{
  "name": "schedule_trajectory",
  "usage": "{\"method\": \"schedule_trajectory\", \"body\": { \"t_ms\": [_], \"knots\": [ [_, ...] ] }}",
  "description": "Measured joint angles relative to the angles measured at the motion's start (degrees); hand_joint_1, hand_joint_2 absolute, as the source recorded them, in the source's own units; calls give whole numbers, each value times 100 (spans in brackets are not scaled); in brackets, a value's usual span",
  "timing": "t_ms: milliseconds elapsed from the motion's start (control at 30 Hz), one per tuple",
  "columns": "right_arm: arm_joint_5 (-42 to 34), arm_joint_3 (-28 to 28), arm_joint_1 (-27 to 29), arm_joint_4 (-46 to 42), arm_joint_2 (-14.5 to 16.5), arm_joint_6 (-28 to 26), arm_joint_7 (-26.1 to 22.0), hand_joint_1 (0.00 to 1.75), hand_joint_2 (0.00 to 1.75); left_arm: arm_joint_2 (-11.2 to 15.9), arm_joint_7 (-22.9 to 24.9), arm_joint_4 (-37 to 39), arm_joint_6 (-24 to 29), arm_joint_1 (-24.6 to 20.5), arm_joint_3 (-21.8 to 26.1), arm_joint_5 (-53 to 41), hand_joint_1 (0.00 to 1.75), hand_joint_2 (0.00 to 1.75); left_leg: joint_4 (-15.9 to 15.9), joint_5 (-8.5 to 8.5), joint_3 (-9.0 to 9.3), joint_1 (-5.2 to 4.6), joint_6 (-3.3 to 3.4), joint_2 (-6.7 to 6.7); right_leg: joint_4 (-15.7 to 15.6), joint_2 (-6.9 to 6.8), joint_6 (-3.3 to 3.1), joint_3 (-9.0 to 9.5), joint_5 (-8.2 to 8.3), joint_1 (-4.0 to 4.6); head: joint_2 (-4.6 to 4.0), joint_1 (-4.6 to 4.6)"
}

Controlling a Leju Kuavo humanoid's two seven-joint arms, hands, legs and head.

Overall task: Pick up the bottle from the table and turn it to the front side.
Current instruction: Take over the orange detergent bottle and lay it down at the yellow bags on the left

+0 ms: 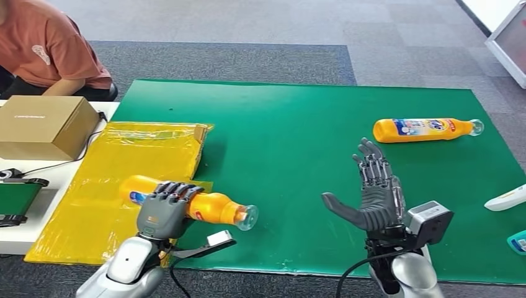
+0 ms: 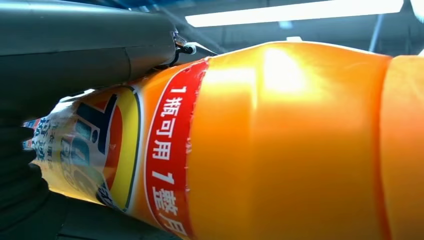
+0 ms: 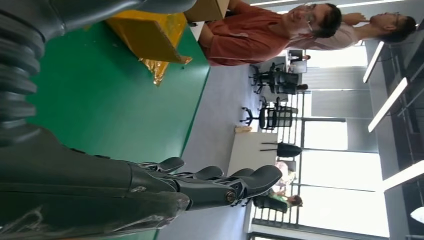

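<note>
An orange bottle with a clear cap lies on its side at the near left, half on the yellow plastic sheet, cap pointing right. My left hand wraps over its labelled middle and grips it; up close the bottle shows its red and blue label under my thumb. A second orange bottle lies on the green mat at the far right. My right hand hovers over the mat with fingers spread, holding nothing.
A cardboard box stands on the white table at left, with a person in an orange shirt behind it. A black-rimmed green object sits at the left edge. A white item and a teal one lie at the mat's right edge.
</note>
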Motion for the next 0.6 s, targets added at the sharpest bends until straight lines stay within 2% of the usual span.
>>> {"method": "schedule_trajectory", "body": {
  "t_ms": [133,267,400,600],
  "knots": [
    [4,110,22,-153,-1,20,-28,0,175,-20,-7,719,12,-149,22,-2,175,175,0,0,0,0,0,0,0,0,0,-1,0,0,0,-1],
    [25,185,30,-257,-13,17,-50,0,175,0,-52,1068,24,-217,173,-85,175,175,0,0,0,1,-1,0,1,-1,-1,-1,-1,1,-1,0],
    [49,225,39,-292,-35,5,-58,0,175,8,-66,1207,34,-263,308,-163,3,175,0,0,0,2,-1,0,1,0,-1,-1,-1,2,-1,0],
    [157,232,112,-290,-103,2,-5,0,175,4,5,1253,45,-261,438,-274,0,175,0,0,0,1,0,0,0,-1,0,1,-1,1,0,1]
  ]
}}
